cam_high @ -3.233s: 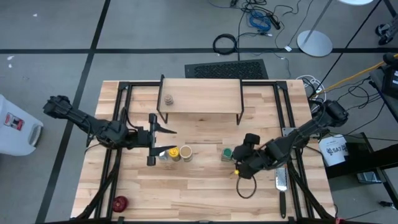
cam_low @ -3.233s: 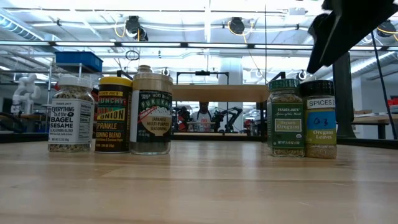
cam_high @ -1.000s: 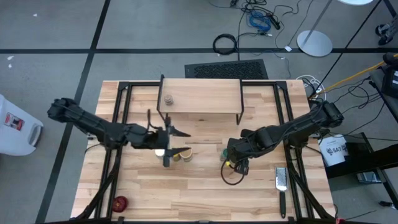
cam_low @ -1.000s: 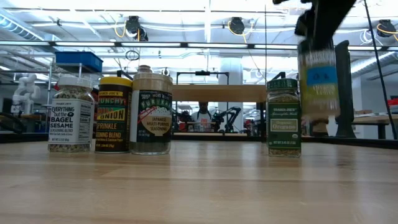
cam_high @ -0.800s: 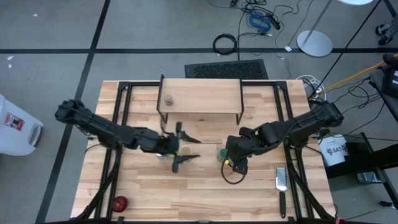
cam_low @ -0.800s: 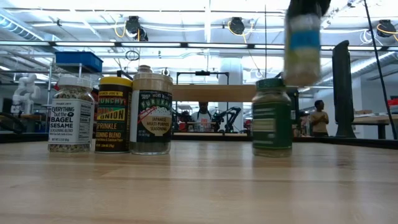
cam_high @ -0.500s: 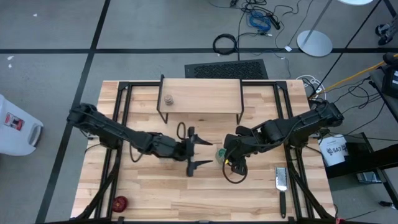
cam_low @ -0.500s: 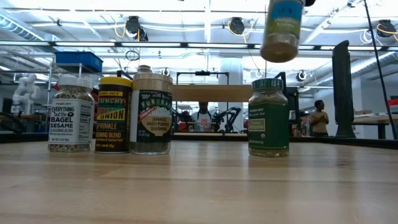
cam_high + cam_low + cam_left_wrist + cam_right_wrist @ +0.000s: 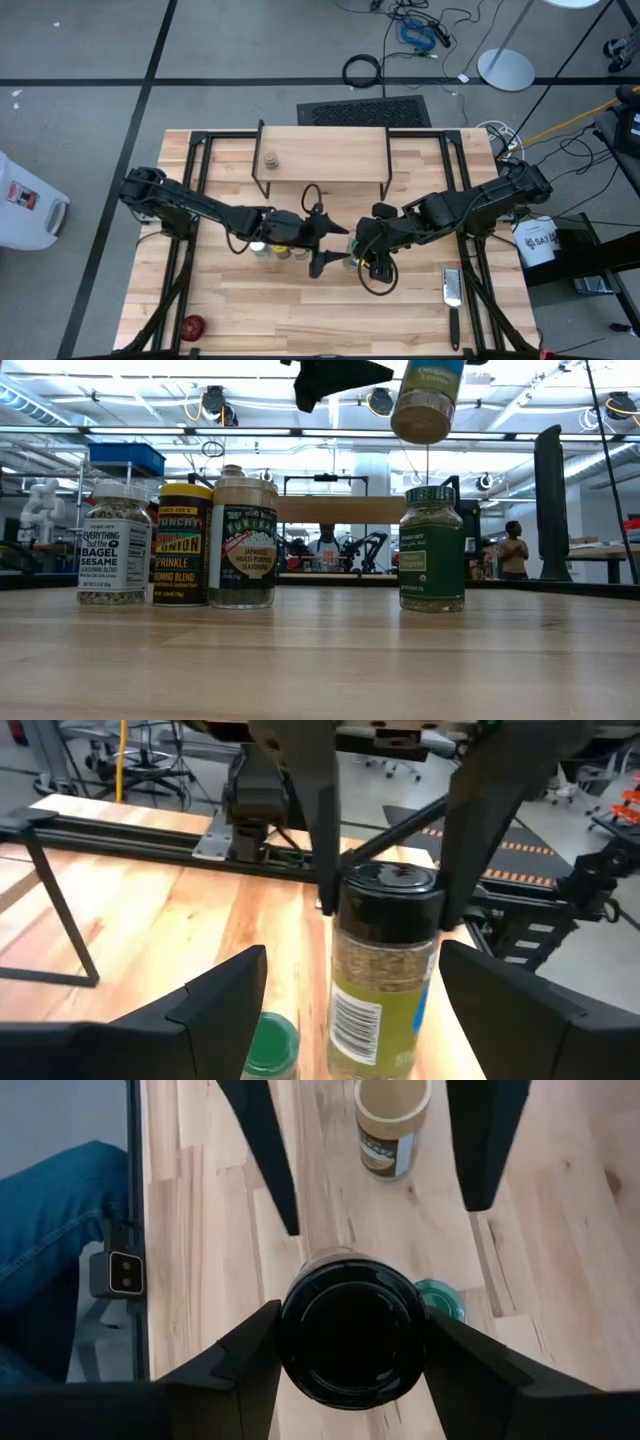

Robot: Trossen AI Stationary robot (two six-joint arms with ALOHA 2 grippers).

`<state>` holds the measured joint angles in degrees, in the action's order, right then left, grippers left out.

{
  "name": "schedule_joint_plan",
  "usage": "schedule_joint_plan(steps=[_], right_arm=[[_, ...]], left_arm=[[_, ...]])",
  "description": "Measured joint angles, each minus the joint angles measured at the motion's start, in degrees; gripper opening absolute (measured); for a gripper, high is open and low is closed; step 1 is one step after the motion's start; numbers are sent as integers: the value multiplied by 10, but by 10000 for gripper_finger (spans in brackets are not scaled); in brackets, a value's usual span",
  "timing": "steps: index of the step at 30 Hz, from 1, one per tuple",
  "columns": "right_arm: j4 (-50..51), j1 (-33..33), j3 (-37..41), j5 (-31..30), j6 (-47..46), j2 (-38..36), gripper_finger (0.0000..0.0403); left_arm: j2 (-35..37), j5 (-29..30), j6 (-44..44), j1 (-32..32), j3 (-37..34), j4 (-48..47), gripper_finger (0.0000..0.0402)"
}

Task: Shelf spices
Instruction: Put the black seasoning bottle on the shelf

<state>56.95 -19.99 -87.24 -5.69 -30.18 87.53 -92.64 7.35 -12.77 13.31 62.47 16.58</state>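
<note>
Two dark arms, tapered black fingers (image 9: 220,990)

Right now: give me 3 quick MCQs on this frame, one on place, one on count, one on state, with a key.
1. Where is the dark-lidded jar?
A. on the shelf
B. held above the table
C. lying beside the grater

2. How many spice jars stand on the table in the low view?
A. two
B. four
C. six

3. The left gripper is:
A. open, fingers either side of the lifted jar
B. shut on the yellow jar
C. parked off the table

Key: 1 B, the right gripper holds it clear of the table. 2 B, three grouped plus the green-lidded jar. 3 A, its fingers flank the jar without touching.
</note>
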Motion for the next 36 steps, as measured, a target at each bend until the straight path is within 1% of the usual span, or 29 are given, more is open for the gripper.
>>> schedule_joint_plan(steps=[5,11,14,19,28,31,36], right_arm=[[-11,0,0,0,9,0,196],[-27,2,0,0,13,0,196],[-28,6,0,-2,14,0,196],[-37,9,0,-3,24,0,196],[-55,9,0,-3,34,0,196],[-58,9,0,-2,34,0,196],[-60,9,0,-2,38,0,196]], left_arm=[[0,3,0,3,0,-28,307],[0,6,1,3,0,-22,307],[0,-8,1,5,0,-20,307],[-7,-1,15,7,0,-15,307],[-25,-5,16,7,0,24,306],[-32,-15,17,6,12,17,306],[-41,-25,43,6,27,10,306]])
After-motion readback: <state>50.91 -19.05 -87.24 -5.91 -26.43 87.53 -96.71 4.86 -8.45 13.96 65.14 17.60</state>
